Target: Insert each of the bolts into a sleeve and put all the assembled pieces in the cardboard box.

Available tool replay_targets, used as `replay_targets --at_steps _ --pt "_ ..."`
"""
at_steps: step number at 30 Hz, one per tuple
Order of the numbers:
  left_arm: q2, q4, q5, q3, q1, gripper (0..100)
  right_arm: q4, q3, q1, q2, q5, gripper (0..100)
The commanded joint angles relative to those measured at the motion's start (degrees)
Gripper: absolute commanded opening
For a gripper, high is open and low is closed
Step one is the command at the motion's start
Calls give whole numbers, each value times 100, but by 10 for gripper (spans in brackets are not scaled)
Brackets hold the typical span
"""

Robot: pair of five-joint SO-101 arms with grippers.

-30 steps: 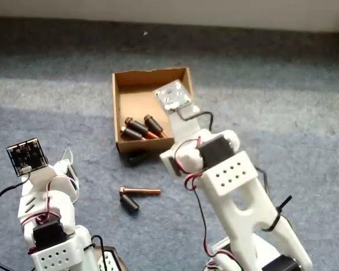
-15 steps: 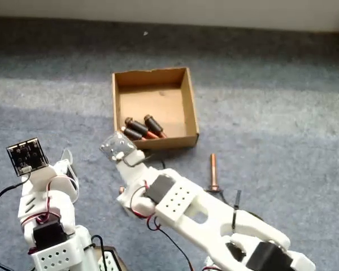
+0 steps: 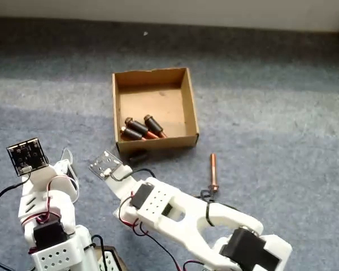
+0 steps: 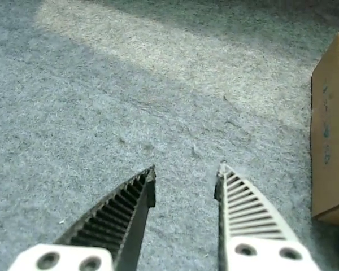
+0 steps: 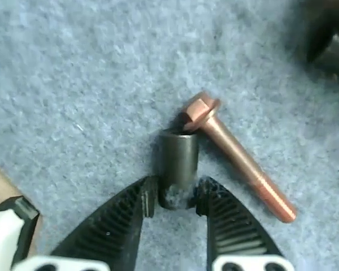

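In the right wrist view my right gripper (image 5: 175,196) is open, low over the carpet, its fingertips close on either side of the near end of a dark sleeve (image 5: 178,161). A copper bolt (image 5: 237,161) lies beside that sleeve, its head against the sleeve's far end. The high view has the right arm (image 3: 169,212) stretched across the front of the cardboard box (image 3: 191,107), covering that sleeve and bolt. Three assembled pieces (image 3: 140,129) lie in the box. A second bolt (image 3: 213,171) lies beyond the arm. My left gripper (image 4: 183,186) is open over bare carpet.
Another dark sleeve (image 3: 137,156) lies on the carpet against the box's front wall, also seen as a dark sleeve (image 5: 327,42) in the right wrist view. The box's side (image 4: 330,130) stands near the left gripper. Grey carpet lies open to the right.
The right arm has swung from over the box down and to the left, coming low over the sleeve and bolt in front of the box. The left arm has stayed put.
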Motion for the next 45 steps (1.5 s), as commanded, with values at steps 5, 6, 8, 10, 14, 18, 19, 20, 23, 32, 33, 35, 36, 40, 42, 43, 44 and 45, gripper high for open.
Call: replay_targets --at_steps 5,6,8,10,14,18,19,20,23,32,33,35,36,40,42,43,44,45 --pt "-57 -132 70 -171 -31 182 -75 -391 -13 514 255 43" --pt "-57 -132 70 -171 -31 182 -75 -391 -13 505 378 13" --pt "-57 -132 70 -171 -31 182 -75 -391 -13 505 466 6" --pt "-57 -132 70 -171 -22 182 -75 -391 -13 505 475 5" --pt "-57 -132 62 -163 -13 182 171 -391 277 110 475 5" --pt "-57 -132 35 -154 110 182 549 -356 1024 -1191 466 4" --pt "-57 -105 26 -154 224 182 549 -338 1226 -1578 466 4" --pt "-57 -97 26 -163 356 182 593 -242 1411 -1912 466 4" --pt "-4 -88 -141 -365 646 182 655 224 1974 -2923 466 4" --pt "13 774 -958 -1244 2026 183 637 1560 4198 -4567 413 4" --pt "13 932 -1064 -1376 2176 183 637 1631 4453 -4611 281 4" --pt "136 1213 -1169 -1648 2431 183 637 1701 4980 -4637 0 4" --pt "286 1327 -1222 -1815 2545 183 611 1710 5235 -4637 -123 4" --pt "1473 1635 -1380 -2536 3055 183 145 1859 5965 -4629 -695 4" --pt "2273 1793 -1477 -2985 3301 184 -207 2026 6237 -4629 -967 4" --pt "2659 1855 -1556 -3222 3442 184 -391 2123 6369 -4629 -1099 4" --pt "3020 1890 -1626 -3442 3574 184 -558 2220 6492 -4629 -1231 4" --pt "3371 1890 -1662 -3653 3688 184 -725 2316 6651 -4629 -1327 4"
